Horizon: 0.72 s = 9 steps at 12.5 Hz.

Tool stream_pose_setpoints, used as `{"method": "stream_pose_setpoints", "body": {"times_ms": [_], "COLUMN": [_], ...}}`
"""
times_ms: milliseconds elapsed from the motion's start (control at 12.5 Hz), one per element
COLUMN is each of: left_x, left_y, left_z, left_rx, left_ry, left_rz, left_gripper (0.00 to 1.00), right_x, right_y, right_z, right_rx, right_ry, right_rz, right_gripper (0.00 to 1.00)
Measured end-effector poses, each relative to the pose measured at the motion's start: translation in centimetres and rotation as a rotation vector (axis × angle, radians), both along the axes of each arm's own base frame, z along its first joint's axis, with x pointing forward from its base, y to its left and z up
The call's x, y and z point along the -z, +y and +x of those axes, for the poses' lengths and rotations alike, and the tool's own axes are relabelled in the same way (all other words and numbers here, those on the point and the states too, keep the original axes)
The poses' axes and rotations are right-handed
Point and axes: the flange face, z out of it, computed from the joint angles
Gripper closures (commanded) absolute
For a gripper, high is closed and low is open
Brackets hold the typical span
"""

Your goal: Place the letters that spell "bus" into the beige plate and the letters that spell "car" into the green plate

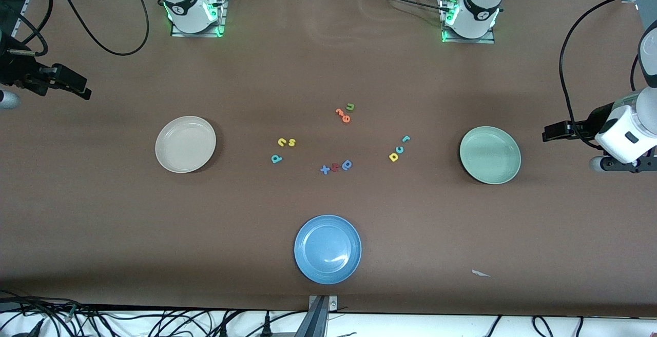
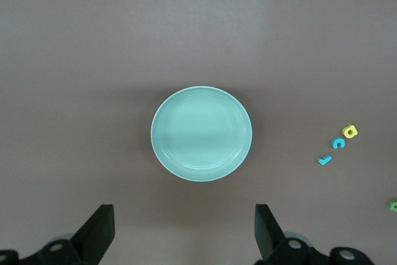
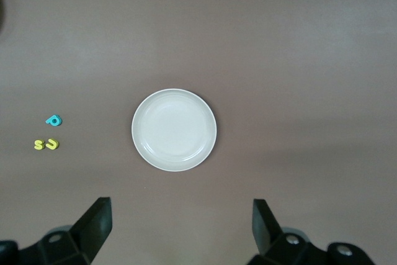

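The beige plate (image 1: 185,144) (image 3: 174,130) lies toward the right arm's end of the table. Beside it sit the yellow "u" (image 1: 282,142) (image 3: 53,144), yellow "s" (image 1: 291,142) (image 3: 39,145) and teal "b" (image 1: 276,159) (image 3: 54,120). The green plate (image 1: 490,155) (image 2: 201,133) lies toward the left arm's end. Beside that plate are the teal "r" (image 1: 405,138) (image 2: 324,160), teal "c" (image 1: 400,149) (image 2: 338,143) and yellow "a" (image 1: 393,157) (image 2: 350,131). My right gripper (image 1: 82,90) (image 3: 180,215) hangs open and empty, high over its table end. My left gripper (image 1: 552,132) (image 2: 184,221) hangs open and empty over its own end.
A blue plate (image 1: 327,249) sits near the front camera's table edge. Mid-table lie two orange letters (image 1: 343,116) with a green "u" (image 1: 350,106) (image 2: 393,205), and a blue "x" (image 1: 324,169), a red letter (image 1: 334,167) and a blue "a" (image 1: 347,164).
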Motion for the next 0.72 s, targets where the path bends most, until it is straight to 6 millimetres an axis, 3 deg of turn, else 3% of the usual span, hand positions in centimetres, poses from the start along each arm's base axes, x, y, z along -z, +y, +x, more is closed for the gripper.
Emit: {"method": "stream_pose_setpoints", "body": {"times_ms": [722], "left_x": [0.57], "left_y": [0.01], "left_z": [0.13], "left_rx": [0.000], "left_ry": [0.010], "left_rz": [-0.001], "left_gripper": [0.00], "right_x": [0.00], "right_y": [0.00], "right_z": [0.00], "right_rx": [0.000], "right_ry": [0.000], "right_rz": [0.000], "right_gripper": [0.00]}}
